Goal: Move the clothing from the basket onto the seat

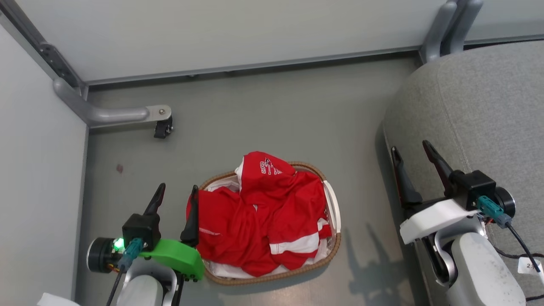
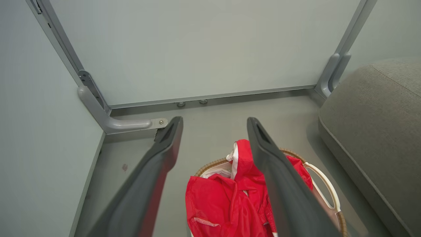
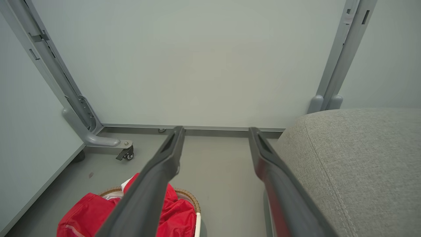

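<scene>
Basket (image 1: 333, 248) sits on the floor (image 1: 263, 114) dead ahead of me, with the clothing (image 1: 263, 212) piled in it and draped over its left rim. The seat (image 1: 480, 114) is off to its right, apart from it. My left gripper (image 1: 177, 187) hangs just left of the basket, my right gripper (image 1: 410, 146) by the seat's left edge. Panels (image 1: 238, 34) stand behind and to the left.

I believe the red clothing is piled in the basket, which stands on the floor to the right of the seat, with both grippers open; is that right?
Not quite: the head view shows the basket left of the seat, not right. The rest holds: clothing piled in it, on the floor, left gripper and right gripper open.
</scene>
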Robot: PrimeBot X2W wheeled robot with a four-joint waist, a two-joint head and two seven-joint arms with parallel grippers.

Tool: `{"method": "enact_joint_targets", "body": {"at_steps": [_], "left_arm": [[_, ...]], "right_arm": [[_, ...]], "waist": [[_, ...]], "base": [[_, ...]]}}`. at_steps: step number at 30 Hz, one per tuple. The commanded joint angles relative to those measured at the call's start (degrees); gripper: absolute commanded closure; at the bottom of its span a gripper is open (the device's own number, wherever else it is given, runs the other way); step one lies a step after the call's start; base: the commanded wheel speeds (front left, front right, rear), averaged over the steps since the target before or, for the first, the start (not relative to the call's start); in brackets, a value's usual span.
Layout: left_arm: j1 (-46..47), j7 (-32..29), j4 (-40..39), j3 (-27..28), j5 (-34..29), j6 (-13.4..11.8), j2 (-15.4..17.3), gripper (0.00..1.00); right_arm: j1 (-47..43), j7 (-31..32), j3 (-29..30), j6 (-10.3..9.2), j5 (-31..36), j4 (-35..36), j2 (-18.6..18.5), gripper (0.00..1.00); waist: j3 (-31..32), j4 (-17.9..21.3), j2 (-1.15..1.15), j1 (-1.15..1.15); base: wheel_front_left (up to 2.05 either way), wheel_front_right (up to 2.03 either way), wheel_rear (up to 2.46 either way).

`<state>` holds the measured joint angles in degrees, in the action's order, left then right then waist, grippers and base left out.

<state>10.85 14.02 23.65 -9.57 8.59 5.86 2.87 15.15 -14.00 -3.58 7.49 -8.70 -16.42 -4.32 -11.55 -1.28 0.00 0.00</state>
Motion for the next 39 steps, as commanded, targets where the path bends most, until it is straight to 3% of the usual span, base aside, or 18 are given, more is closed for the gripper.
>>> {"method": "enact_joint_targets", "body": {"at_steps": [1,9,18,34,39], "left_arm": [[2.1,0.4,0.7,-0.5,-1.5,0.2,0.1,0.0],[11.1,1.3,5.9,-3.2,-4.4,1.4,0.2,0.0],[19.9,1.1,12.6,-5.5,-4.9,1.6,1.6,0.0],[30.4,1.1,29.8,-9.6,-8.7,0.6,6.9,0.0],[34.3,1.1,36.8,-10.1,-10.0,-2.1,7.7,0.0]], "right_arm": [[1.8,-0.4,0.1,-0.01,1.1,0.8,0.1,0.0],[8.7,-1.3,-0.7,-0.01,5.2,5.3,1.1,0.0],[13.2,-1.3,-1.9,-0.01,3.2,9.6,1.3,0.0],[14.7,-1.3,-3.7,-0.01,-1.4,13.1,1.3,0.0],[14.5,-1.3,-4.3,-0.01,-2.5,13.5,1.3,0.0]], "waist": [[-6.6,1.3,0.0,0.0],[-19.1,4.7,0.0,0.0],[-28.9,8.5,0.0,0.0],[-37.8,14.6,0.0,0.0],[-39.3,15.9,0.0,0.0]], "base": [[0.0,0.0,0.0],[0.0,0.0,0.0],[0.0,0.0,0.0],[0.0,0.0,0.0],[0.0,0.0,0.0]]}}
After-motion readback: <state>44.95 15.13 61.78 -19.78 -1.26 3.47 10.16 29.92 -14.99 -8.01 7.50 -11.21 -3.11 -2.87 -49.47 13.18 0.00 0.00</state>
